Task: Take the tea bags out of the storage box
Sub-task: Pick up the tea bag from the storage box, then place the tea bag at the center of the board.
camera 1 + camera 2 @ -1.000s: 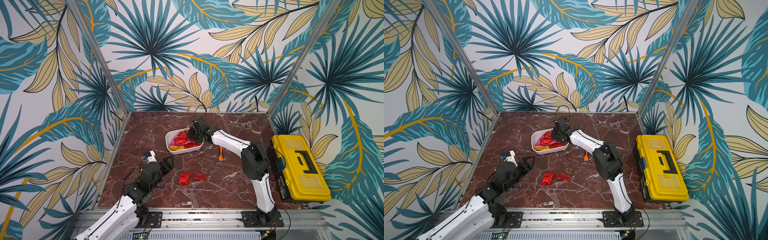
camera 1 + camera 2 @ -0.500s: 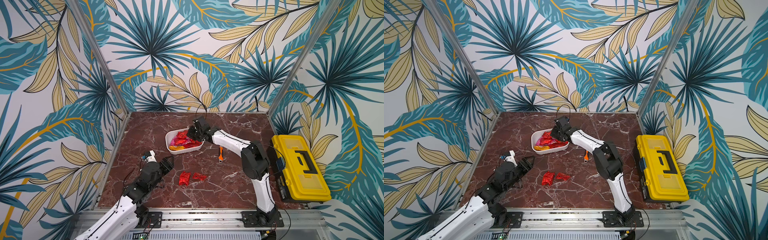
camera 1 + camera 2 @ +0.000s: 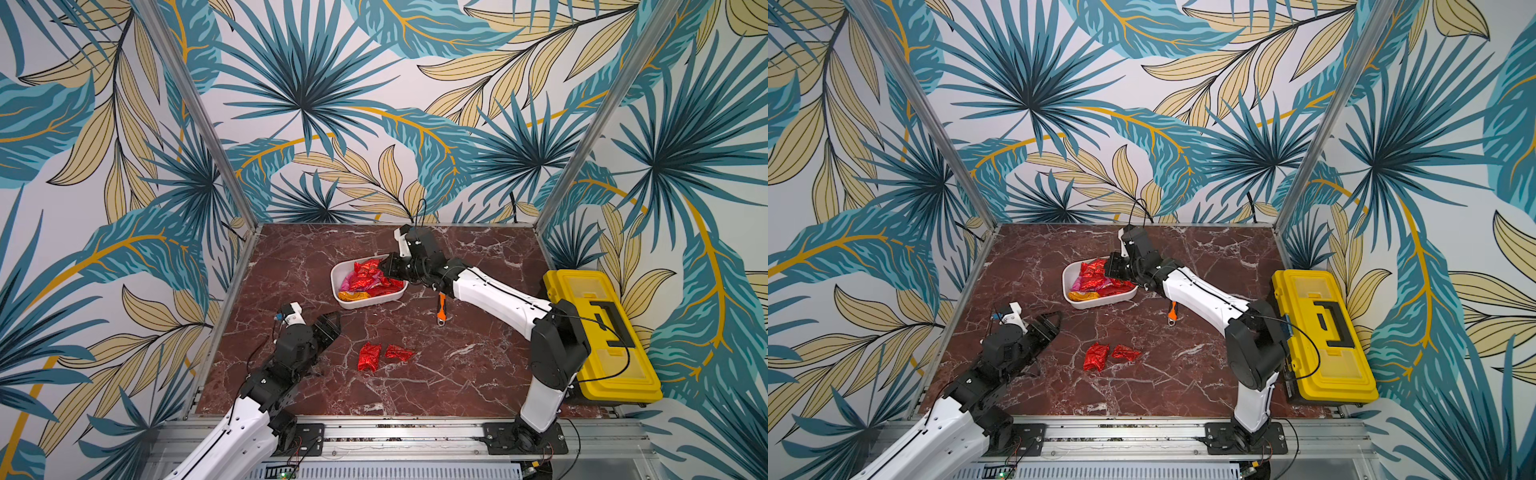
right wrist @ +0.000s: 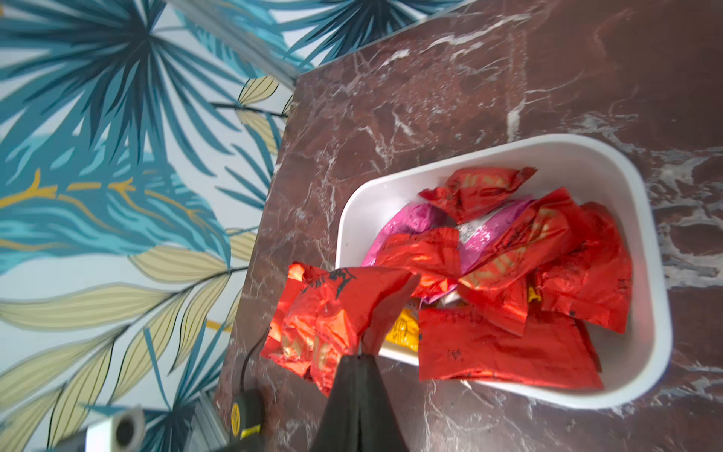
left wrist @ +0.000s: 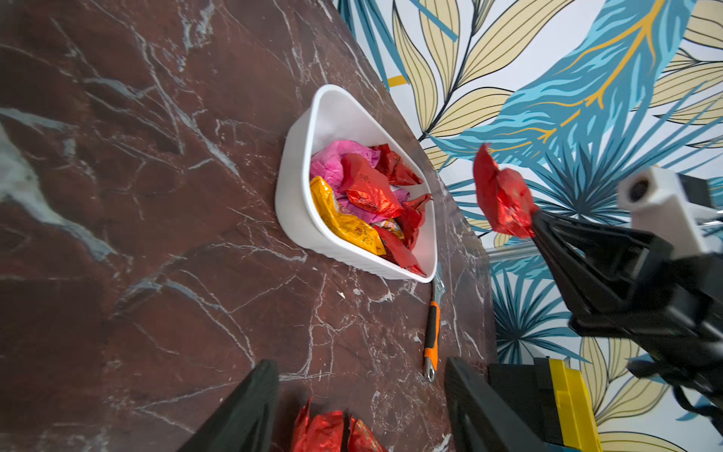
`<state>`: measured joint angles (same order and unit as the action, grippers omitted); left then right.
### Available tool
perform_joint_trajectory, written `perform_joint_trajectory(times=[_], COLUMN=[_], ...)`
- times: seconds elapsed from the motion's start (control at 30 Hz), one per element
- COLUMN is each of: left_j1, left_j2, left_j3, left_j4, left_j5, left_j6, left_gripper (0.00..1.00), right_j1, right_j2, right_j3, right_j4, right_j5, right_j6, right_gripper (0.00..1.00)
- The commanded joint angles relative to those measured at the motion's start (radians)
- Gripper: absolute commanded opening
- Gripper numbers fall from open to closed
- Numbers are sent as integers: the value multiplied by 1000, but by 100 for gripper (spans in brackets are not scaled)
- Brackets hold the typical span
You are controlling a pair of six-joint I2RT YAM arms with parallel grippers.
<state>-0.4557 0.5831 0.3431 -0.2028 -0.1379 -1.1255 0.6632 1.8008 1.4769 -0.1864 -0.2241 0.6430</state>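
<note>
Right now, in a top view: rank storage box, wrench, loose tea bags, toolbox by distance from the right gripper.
From the right gripper, shut on a tea bag:
1. storage box, just under it.
2. wrench, beside the box's right end.
3. loose tea bags, out front, mid-workspace.
4. toolbox, far right.

One box, one wrench, one toolbox — two tea bags lying loose.

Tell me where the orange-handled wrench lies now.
In a top view, the orange-handled wrench lies on the table, just right of the storage box, partly under the right arm.
</note>
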Motion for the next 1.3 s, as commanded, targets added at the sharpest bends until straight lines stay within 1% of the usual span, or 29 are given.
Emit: perform_joint_trajectory(times=[0.0,0.07,0.17,0.27,0.33,0.5,0.7,0.9,1.0,1.1,1.17,1.27], left_j1=[30,35,38,38,37,37,38,38,38,38,38,37], left_j2=[-23,-36,-62,-91,-105,-133,-137,-137,-137,-137,-135,-132], left_j3=[65,62,52,43,45,36,18,-16,-41,-57,-62,-60], left_j4=[-133,-189,-271,-320,-364,-415,-416,-391,-368,-349,-333,-304], left_j5=[-25,-53,-91,-114,-122,-114,-101,-86,-72,-60,-56,-45], left_j6=[2,-29,-81,-92,-95,-100,-100,-113,-125,-127,-119,-94], left_gripper=[72,72,72,72,72,72,71,71,72,72,71,71], right_j1=[43,72,131,198,222,266,300,317,319,319,319,318], right_j2=[-24,-29,-17,18,54,128,210,244,258,263,253,210], right_j3=[-72,-80,-73,-72,-61,-35,22,74,82,82,77,60], right_j4=[-101,-165,-276,-346,-383,-391,-386,-377,-377,-377,-374,-348], right_j5=[-106,-139,-147,-138,-132,-149,-144,-138,-129,-108,-94,-36], right_j6=[-205,-290,-427,-523,-562,-592,-604,-617,-625,-627,-627,-608], right_gripper=[0,0,0,0,0,0,0,0,7,25,34,40])
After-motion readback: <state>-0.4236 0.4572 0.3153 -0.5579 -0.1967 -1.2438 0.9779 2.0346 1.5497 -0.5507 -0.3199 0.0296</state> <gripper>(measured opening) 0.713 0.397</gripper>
